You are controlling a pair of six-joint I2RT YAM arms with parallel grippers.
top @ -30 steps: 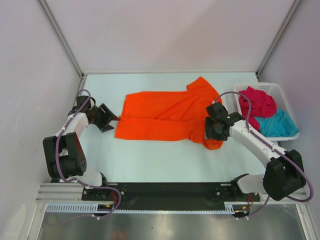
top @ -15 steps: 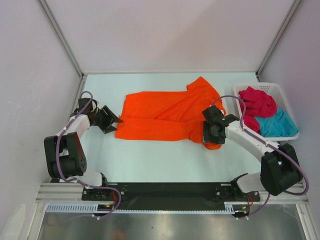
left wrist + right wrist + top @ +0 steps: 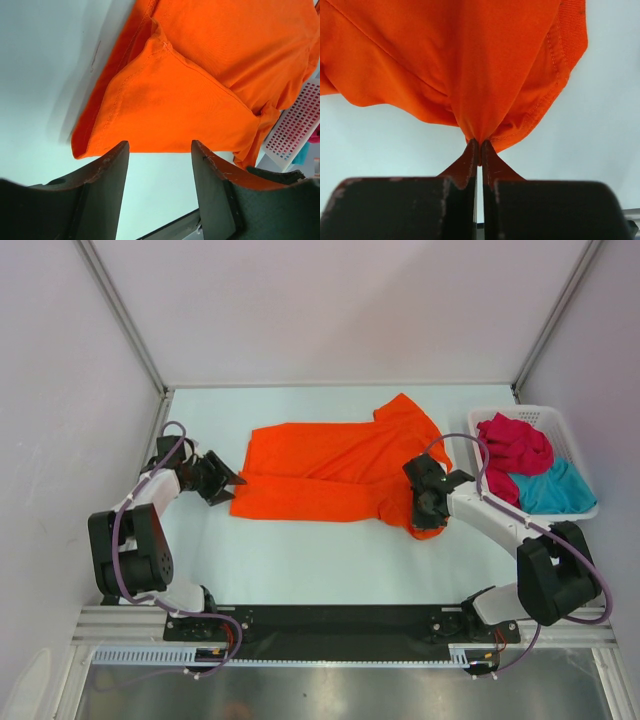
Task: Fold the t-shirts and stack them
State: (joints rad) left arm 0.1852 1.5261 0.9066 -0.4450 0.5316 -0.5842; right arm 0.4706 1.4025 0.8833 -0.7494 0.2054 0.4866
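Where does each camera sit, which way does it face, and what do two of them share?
Top external: above and behind the bases, facing down at the table; both arms, left tool and right tool show.
Left wrist: on the left arm, facing a corner of the orange t-shirt; its open fingers show.
Right wrist: on the right arm, facing bunched orange cloth pinched in its shut fingers.
Shared: all see the orange t-shirt; top and left wrist see the white basket.

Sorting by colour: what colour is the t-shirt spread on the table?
Bright orange cloth t-shirt; best in top external view.
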